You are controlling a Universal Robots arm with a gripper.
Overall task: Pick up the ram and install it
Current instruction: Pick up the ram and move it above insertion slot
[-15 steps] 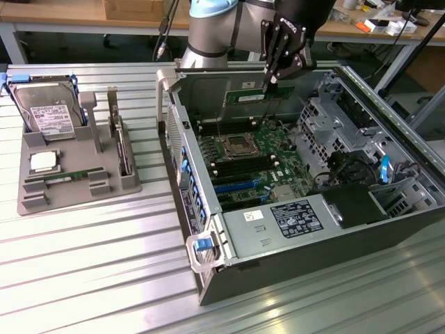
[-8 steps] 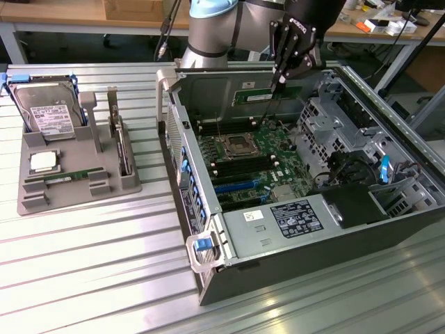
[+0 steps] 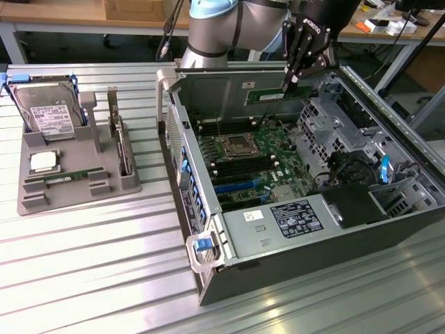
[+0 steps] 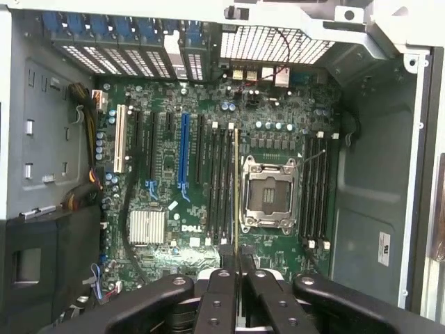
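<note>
Overhead, the gripper [image 3: 286, 85] hangs clenched on the ram [image 3: 268, 96], pinching the green stick near its middle above the far side of the open computer case [image 3: 389, 233] on the desk [image 3: 83, 264]. From the wrist view, the stick runs edge-on along the black memory slots [image 4: 221, 188] beside the processor socket [image 4: 268, 195]. A slight tilt or offset could likely land it on a slot latch or the socket, or twist it in the pinch.

Green ram [image 3: 271, 96], blk claw [image 3: 288, 85], green mobo [image 3: 250, 163] w/ blue slot [image 4: 184, 149], grey tray [image 3: 76, 154].
</note>
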